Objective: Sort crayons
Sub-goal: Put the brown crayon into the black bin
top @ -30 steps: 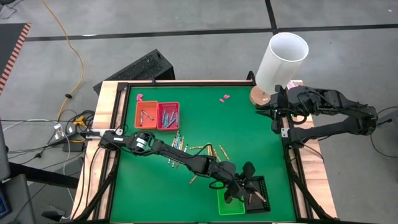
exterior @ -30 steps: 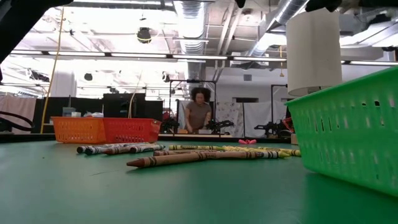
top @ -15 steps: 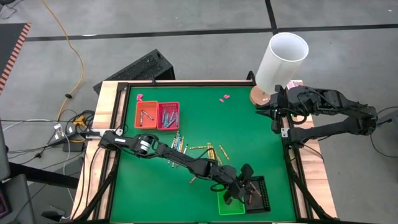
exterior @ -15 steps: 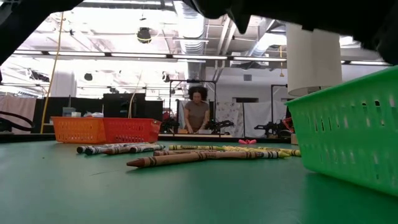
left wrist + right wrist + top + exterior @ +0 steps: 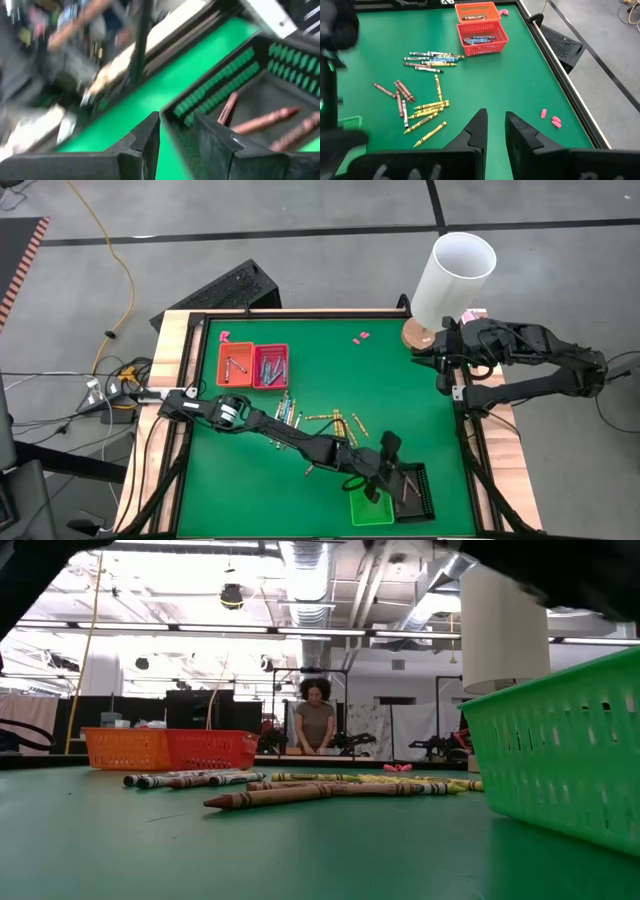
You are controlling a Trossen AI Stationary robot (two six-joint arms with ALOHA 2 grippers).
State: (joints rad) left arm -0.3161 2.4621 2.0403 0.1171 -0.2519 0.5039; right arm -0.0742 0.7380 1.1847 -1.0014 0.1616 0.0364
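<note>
The crayons [image 5: 318, 420] are thin paper-wrapped sticks in blue, grey, yellow and brown-red, most of them strewn loose near the centre of the green table [image 5: 400, 390]: a fan of blue and grey ones toward 10 o'clock of the heap, yellow ones through its middle, and brown-red ones trailing off toward 7 o'clock. From table height they lie flat, a long brown one [image 5: 300, 795] nearest the camera. More are already sorted: grey ones in the orange tray [image 5: 236, 365] and blue ones in the red tray [image 5: 270, 366] just beside it, both at 10 o'clock on the table, and brown-red ones [image 5: 265, 120] in the black tray [image 5: 415, 490] at 5 o'clock, next to the green tray [image 5: 368, 508]. The left gripper [image 5: 385, 470] hangs over the black tray's edge with its fingers [image 5: 150, 132] parted and nothing between them. The right gripper [image 5: 495, 127] waits at the table's 2 o'clock edge beside the white cylinder [image 5: 452, 275], fingers slightly apart and empty.
</note>
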